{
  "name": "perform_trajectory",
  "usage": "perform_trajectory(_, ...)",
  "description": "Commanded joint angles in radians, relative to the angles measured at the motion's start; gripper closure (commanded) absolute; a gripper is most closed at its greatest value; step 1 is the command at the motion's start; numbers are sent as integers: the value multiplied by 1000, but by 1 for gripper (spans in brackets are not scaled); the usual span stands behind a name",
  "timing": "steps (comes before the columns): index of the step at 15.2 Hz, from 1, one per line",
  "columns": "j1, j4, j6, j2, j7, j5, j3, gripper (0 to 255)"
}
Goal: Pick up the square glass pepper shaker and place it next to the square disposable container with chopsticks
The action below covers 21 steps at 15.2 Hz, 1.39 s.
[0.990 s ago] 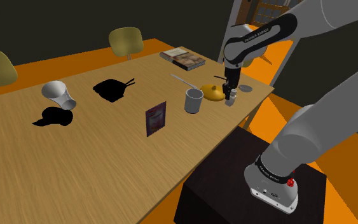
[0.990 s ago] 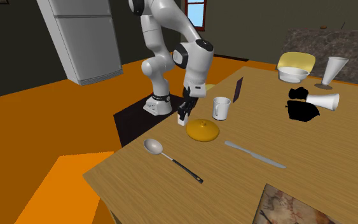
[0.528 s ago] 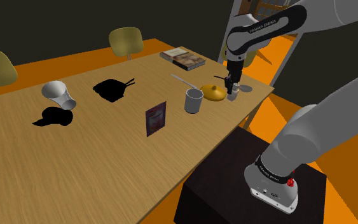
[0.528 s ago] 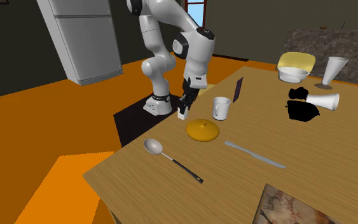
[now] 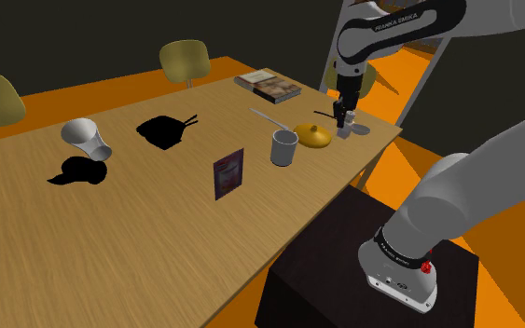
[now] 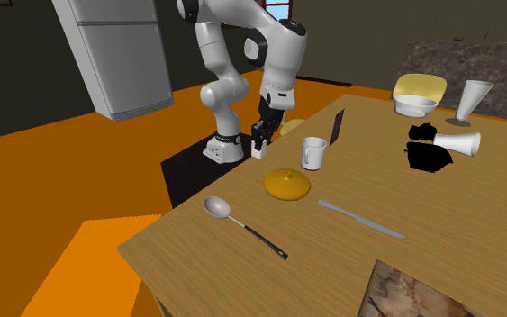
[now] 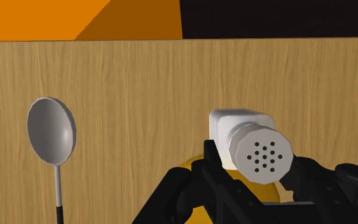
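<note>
Stand (image 5: pixel 372 252) was the dark box nearest me, off the table's (image 5: pixel 111 233) long near edge, with the arm reaching over to the end corner.

On the table, near to far:
- Small dark card (image 5: pixel 228 173), upright, roughly mid-table, a bit in from the near edge.
- Grey mug (image 5: pixel 283 147), upright, just beyond the card toward the arm's end.
- Yellow domed lid (image 5: pixel 313 136), just past the mug, not touching it.
- Gripper (image 5: pixel 344 119) hung over that end corner, pointing down. Fingers narrowed onto the pepper shaker (image 5: pixel 345 131), one each side of its body. Shaker was a white square body with a grey perforated cap, clear of the tabletop and roughly upright. The wrist view had it above the lid's rim.
- Spoon (image 7: pixel 51 130) lay flat beside the lid with its bowl toward the near long edge, near the shaker but apart from it.
- Knife (image 5: pixel 268 116) lay flat beyond the lid, toward the far long edge.
- Book (image 5: pixel 269 85) lay flat at the far corner of that end.

The container with chopsticks (image 5: pixel 165 130) was drawn solid black, near the far long edge and well apart from the shaker, with mug and card between. A white cup (image 5: pixel 86 138) lay tipped further along, beside another black shape (image 5: pixel 78 170).

Two olive chairs (image 5: pixel 184 60) stood behind the far edge.
</note>
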Motion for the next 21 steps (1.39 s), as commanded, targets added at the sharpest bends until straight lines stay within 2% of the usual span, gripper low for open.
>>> perform_trajectory(1,1,18,-30,-12,1,1,5,255)
perform_trajectory(14,5,157,-208,-52,-9,10,29,255)
perform_trajectory(21,82,266,-206,78,112,102,113,255)
